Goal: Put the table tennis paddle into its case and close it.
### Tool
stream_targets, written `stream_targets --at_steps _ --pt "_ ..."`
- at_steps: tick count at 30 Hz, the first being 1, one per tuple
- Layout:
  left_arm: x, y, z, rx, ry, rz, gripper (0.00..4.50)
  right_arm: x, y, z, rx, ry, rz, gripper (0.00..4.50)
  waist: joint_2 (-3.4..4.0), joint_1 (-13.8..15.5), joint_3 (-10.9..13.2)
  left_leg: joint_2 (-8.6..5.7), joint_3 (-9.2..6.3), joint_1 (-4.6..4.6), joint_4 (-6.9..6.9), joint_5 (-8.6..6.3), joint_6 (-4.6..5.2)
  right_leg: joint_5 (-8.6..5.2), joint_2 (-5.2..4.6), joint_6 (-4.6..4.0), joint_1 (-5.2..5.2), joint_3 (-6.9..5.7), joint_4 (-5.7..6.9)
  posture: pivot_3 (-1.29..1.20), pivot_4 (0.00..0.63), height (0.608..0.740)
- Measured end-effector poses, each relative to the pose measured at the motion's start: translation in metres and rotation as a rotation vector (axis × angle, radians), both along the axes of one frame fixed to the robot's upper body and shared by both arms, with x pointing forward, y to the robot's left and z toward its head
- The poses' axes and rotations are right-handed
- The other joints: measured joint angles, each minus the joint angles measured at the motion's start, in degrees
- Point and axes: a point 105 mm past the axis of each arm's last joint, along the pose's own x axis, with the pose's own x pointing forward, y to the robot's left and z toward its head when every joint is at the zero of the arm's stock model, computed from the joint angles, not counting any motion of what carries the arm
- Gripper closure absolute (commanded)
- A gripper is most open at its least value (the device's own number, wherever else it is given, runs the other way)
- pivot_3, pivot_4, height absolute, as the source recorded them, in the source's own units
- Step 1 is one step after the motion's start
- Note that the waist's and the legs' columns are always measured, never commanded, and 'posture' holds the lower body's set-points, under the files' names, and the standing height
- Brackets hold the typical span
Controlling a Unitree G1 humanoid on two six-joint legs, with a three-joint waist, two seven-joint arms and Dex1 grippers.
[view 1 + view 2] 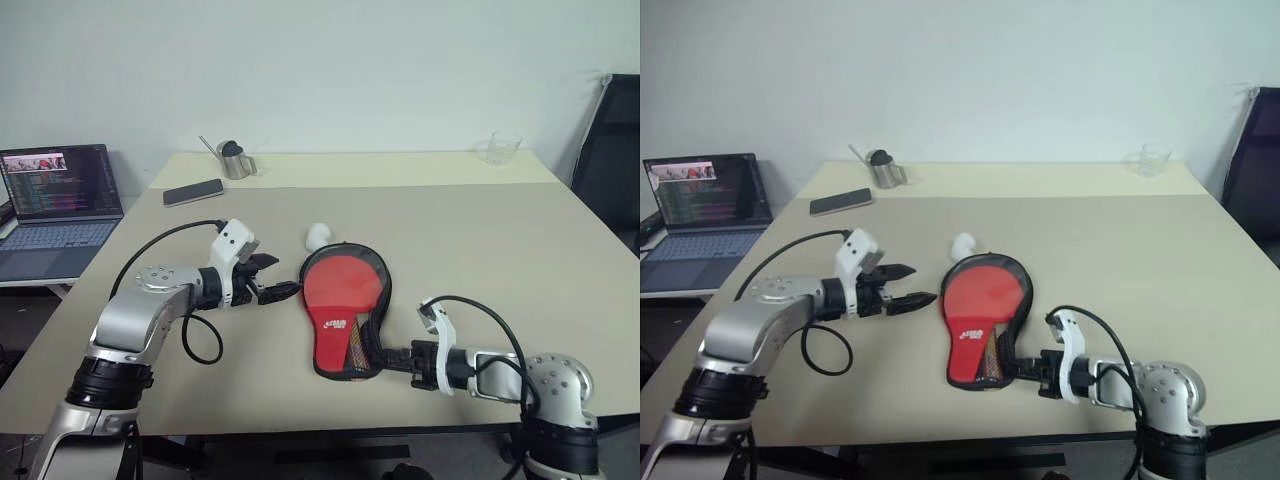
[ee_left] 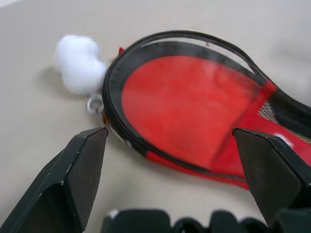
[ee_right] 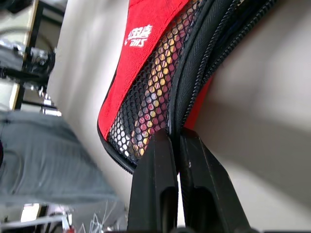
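I am pinching the case (image 1: 345, 310) at its near edge with my right gripper (image 1: 392, 356); my left gripper (image 1: 272, 277) is hanging released just left of it.

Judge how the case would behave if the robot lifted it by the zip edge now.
The case looks like soft fabric and mesh, so its edge would probably flex. With the paddle inside, the body should stay fairly flat. The right gripper pinches only the edge, so it may swing.

Silver arms, black joints, white wrist housings, looping black cables

White ball (image 1: 318, 236) crowds case (image 1: 345, 310) head; tabletop (image 1: 480, 240) beyond open.
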Motion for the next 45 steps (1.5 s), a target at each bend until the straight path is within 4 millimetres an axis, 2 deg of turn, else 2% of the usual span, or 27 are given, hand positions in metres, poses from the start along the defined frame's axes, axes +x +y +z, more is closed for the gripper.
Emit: stream_targets --at_steps 12,20,33,38,45 --pt "0.01 -0.008 -0.002 0.011 0.003 -0.046 0.0 -0.024 -0.02 -0.002 -0.013 0.028 0.016 4.49 -0.02 0.1 0.0 0.0 0.01 -0.01 0.02 -0.11 0.2 0.01 0.0 0.02 0.04 0.0 -0.02 0.0 0.15 0.74" --pt "0.011 -0.01 -0.001 0.018 -0.004 -0.056 0.0 -0.037 -0.022 -0.002 -0.006 0.044 0.043 4.49 -0.03 0.1 0.0 0.01 0.02 0.0 0.03 -0.12 0.22 0.01 0.0 0.02 0.07 0.0 -0.03 0.0 0.15 0.74" --pt "0.013 -0.009 -0.004 0.017 0.01 -0.055 0.0 -0.041 -0.023 -0.003 -0.068 0.056 0.063 4.49 -0.06 0.1 0.0 0.02 0.02 0.01 0.08 -0.13 0.25 0.02 0.0 0.05 0.15 -0.03 -0.07 0.0 0.15 0.74" --pt "0.013 -0.008 -0.005 0.023 0.01 -0.051 0.0 -0.041 -0.022 -0.004 -0.086 0.054 0.084 3.1 -0.07 0.1 0.0 0.02 0.01 0.01 0.08 -0.13 0.25 0.02 0.0 0.06 0.16 -0.04 -0.07 0.0 0.15 0.74" --pt "0.016 -0.009 0.001 0.026 -0.017 -0.054 0.0 -0.032 -0.025 0.008 -0.09 0.0 0.101 0.62 -0.08 0.1 0.0 0.02 0.01 0.02 0.14 -0.14 0.27 0.06 0.01 0.11 0.2 -0.05 -0.08 0.0 0.15 0.74"
